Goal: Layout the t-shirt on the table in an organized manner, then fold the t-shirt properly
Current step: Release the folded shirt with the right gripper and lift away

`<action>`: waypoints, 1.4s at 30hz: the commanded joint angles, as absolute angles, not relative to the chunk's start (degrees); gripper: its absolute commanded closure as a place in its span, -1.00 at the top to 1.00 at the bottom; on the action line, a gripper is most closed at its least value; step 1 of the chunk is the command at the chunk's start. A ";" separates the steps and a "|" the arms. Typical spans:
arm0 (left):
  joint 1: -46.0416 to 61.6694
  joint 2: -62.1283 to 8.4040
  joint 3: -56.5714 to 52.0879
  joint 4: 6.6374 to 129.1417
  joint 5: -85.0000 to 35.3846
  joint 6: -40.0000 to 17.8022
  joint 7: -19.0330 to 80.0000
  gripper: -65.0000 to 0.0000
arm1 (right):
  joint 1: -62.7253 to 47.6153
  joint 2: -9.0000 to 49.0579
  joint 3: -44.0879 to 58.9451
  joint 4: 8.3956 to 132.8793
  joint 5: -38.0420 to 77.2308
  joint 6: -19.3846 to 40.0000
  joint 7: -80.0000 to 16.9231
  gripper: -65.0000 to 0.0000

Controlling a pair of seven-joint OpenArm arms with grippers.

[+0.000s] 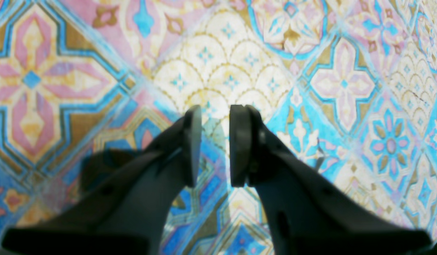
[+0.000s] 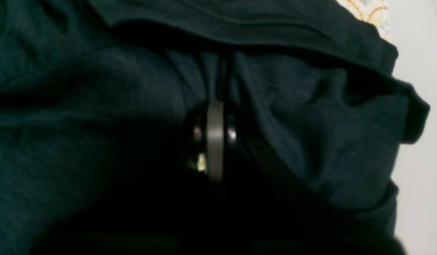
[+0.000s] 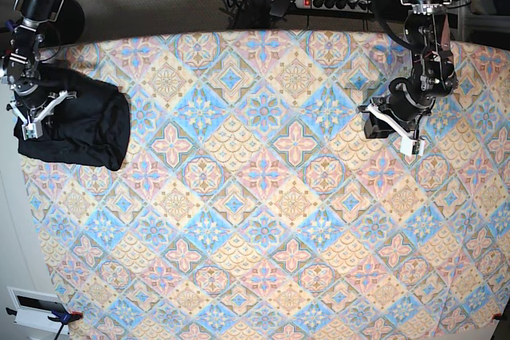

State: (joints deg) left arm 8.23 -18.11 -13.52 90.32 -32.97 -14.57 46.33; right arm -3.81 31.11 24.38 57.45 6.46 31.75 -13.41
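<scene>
The black t-shirt (image 3: pixel 80 129) lies bunched in a heap at the far left edge of the table (image 3: pixel 255 197). My right gripper (image 3: pixel 33 121) is above the heap's left side. In the right wrist view dark cloth (image 2: pixel 97 106) fills the frame, and its folds run into the right gripper (image 2: pixel 215 106), which is shut on the t-shirt. My left gripper (image 3: pixel 394 129) hovers over the right part of the table, far from the shirt. In the left wrist view it (image 1: pixel 214 109) stands open, with only patterned tablecloth (image 1: pixel 218 53) between its fingers.
The t-shirt lies right at the table's left edge, with pale floor (image 2: pixel 420 141) beyond it. A power strip and cables (image 3: pixel 335 1) lie behind the far edge. A small device (image 3: pixel 36 308) sits off the near left corner.
</scene>
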 commanded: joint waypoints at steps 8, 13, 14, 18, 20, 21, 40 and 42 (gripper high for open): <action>7.78 -18.77 -13.85 91.47 -33.71 -14.81 45.32 -0.57 | -4.00 32.04 19.56 57.36 4.62 32.40 -13.67 -1.00; 7.78 -18.68 -13.85 91.47 -33.71 -14.81 45.41 -0.57 | -4.00 31.87 25.10 59.21 4.70 32.40 -8.75 -1.00; 7.78 -18.68 -13.85 91.47 -33.71 -14.81 45.41 -0.57 | -4.00 31.78 25.80 60.44 4.70 32.40 -7.78 -1.00; 7.69 -18.68 -13.49 91.47 -33.98 -14.81 45.41 -0.57 | -4.00 30.55 28.09 67.56 4.79 32.40 -5.67 -1.00; 7.69 -18.59 -13.41 91.47 -33.98 -14.81 45.41 -0.57 | -4.00 28.88 30.29 72.22 4.79 32.40 -5.76 -1.00; 7.69 -18.59 -13.41 91.47 -33.98 -14.81 45.41 -0.57 | -4.09 28.00 31.87 75.12 4.79 32.40 -5.76 -1.00; 26.07 -18.59 -20.26 118.02 -34.15 -14.46 45.14 -0.57 | -23.87 11.91 58.77 101.05 4.88 32.40 -6.20 -1.00; 29.76 -18.59 -20.18 118.20 -34.24 -14.46 45.14 -0.57 | -27.82 9.98 59.47 101.14 4.88 32.40 -6.20 -1.00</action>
State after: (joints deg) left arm 29.54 -18.22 -20.03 117.36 -33.58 -14.35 45.56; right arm -27.73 8.69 58.83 100.03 3.68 32.58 -7.99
